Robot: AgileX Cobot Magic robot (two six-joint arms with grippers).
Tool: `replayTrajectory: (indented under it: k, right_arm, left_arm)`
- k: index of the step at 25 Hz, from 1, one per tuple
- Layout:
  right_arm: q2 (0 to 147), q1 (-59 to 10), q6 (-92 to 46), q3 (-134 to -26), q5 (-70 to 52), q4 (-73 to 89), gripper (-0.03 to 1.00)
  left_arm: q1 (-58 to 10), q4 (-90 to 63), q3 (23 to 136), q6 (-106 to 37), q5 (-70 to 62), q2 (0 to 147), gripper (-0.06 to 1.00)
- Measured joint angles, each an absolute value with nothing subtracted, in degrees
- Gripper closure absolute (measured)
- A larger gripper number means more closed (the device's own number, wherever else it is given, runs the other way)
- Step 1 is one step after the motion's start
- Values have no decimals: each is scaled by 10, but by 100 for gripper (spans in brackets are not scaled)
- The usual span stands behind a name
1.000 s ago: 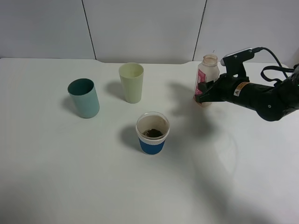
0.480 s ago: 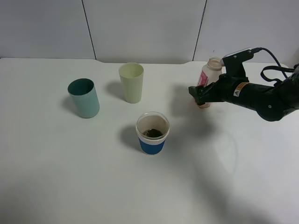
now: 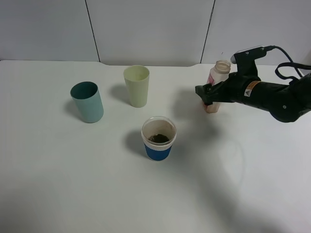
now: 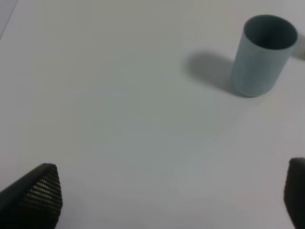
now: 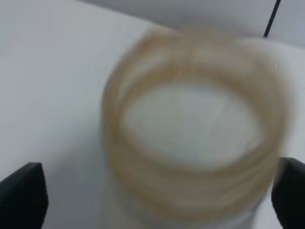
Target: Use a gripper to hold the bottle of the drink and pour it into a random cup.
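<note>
Landmark: white cup with the blue sleeve (image 3: 158,137), upright near the middle of the white table (image 3: 58,184), brownish inside.
Dark brown drink (image 3: 158,139): lies low in the blue-sleeved cup.
Bottle of the drink (image 3: 214,85): stands upright on the table, well to the right of the blue-sleeved cup and farther back; capless neck open upward, pink label partly hidden by the black fingers.
Bottle in the right wrist view (image 5: 195,133): blurred, wide open rim seen from above, sits between the two fingertips with table showing on either side.
Right gripper (image 3: 208,95): fingers apart, one on each side of the bottle, not clearly pressing it; black arm reaches in from the right of the blue-sleeved cup.
Left gripper (image 4: 171,195): fingers spread wide over bare table, holding nothing; out of the high view.
Teal cup (image 3: 87,102): upright, left of the blue-sleeved cup and a little farther back; also ahead of the left gripper (image 4: 261,56).
Pale green cup (image 3: 136,85): upright, behind the blue-sleeved cup, slightly to its left.
</note>
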State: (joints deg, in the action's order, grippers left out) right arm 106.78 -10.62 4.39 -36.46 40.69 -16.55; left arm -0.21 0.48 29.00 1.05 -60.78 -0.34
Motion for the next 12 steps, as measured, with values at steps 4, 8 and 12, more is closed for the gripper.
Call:
replayTrajectory:
  k: [4, 8, 12]
  right_arm:
    - [999, -107, 60, -364, 372, -166, 4]
    - [905, -107, 63, -363, 317, -165, 4]
    - [808, -107, 64, -363, 291, -165, 4]
  left_arm:
    - [-2, 5, 290, 10, -608, -3, 2]
    - [-2, 5, 290, 10, -608, -3, 2]
    - [-2, 5, 290, 10, -608, -3, 2]
